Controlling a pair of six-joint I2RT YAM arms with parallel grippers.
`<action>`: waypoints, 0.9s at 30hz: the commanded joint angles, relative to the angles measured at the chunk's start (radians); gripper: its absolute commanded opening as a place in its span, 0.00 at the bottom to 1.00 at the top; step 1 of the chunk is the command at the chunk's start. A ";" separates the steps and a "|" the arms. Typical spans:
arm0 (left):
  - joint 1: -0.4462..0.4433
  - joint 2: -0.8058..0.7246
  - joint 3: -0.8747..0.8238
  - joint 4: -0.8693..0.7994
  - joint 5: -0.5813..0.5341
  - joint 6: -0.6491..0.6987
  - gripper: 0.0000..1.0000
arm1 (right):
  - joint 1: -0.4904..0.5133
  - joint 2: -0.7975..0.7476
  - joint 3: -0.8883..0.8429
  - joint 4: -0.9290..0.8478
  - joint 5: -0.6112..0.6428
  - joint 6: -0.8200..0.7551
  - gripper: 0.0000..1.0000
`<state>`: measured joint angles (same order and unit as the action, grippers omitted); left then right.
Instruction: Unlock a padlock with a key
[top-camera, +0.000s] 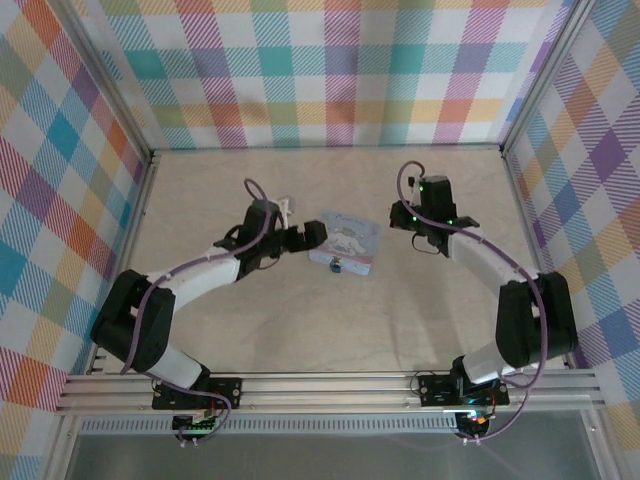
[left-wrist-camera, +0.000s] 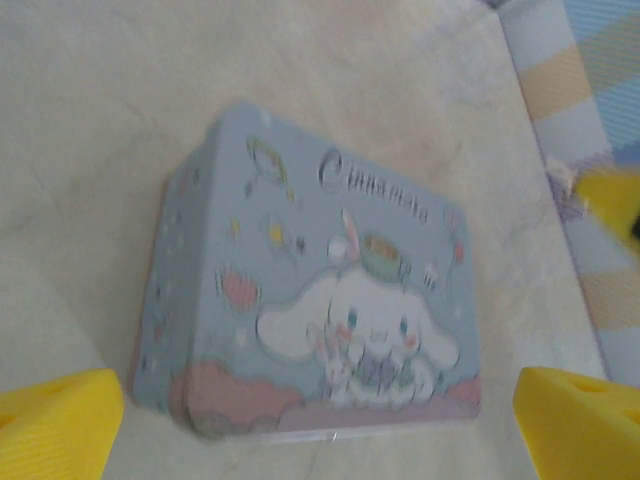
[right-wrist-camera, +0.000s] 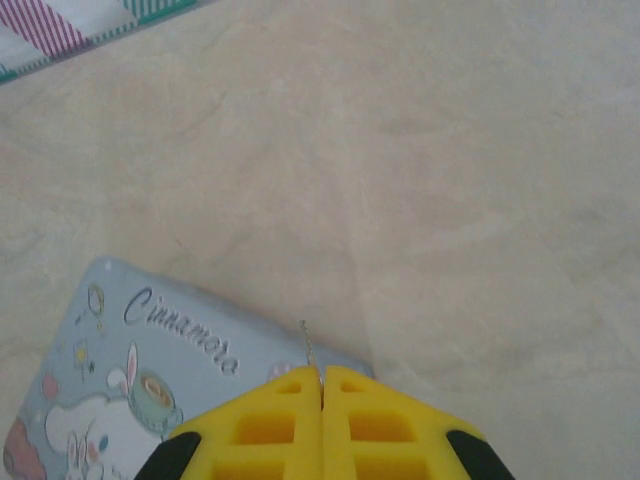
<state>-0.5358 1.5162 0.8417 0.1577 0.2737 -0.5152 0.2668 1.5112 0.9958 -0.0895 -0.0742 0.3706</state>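
A pale blue cartoon-printed tin (top-camera: 350, 240) lies flat at the table's middle. The padlock (top-camera: 337, 266) is a tiny dark piece at the tin's near rim. My left gripper (top-camera: 314, 238) is open at the tin's left side. In the left wrist view its yellow fingertips (left-wrist-camera: 55, 425) stand wide apart, with the tin (left-wrist-camera: 310, 290) just ahead and nothing between them. My right gripper (top-camera: 399, 217) hovers by the tin's right far corner. It is shut on a thin metal key (right-wrist-camera: 308, 345) that sticks out from between the yellow fingers (right-wrist-camera: 270, 425), over the tin's edge (right-wrist-camera: 170, 340).
Plaid walls (top-camera: 330, 70) enclose the table on three sides, with metal frame posts (top-camera: 520, 110) at the far corners. Bare pale tabletop (top-camera: 330, 340) lies between the tin and the arm bases. An aluminium rail (top-camera: 330, 385) runs along the near edge.
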 joint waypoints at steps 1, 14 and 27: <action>-0.064 -0.028 -0.078 0.144 -0.016 0.107 1.00 | -0.012 0.072 0.077 0.017 -0.034 -0.026 0.00; -0.191 0.151 -0.178 0.450 -0.113 0.195 1.00 | -0.012 0.321 0.245 0.015 -0.083 -0.013 0.00; -0.269 0.323 -0.138 0.608 -0.130 0.227 1.00 | 0.004 0.421 0.256 0.038 -0.124 0.020 0.00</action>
<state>-0.7849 1.8050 0.6731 0.6834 0.1249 -0.3141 0.2626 1.9110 1.2373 -0.0742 -0.1692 0.3798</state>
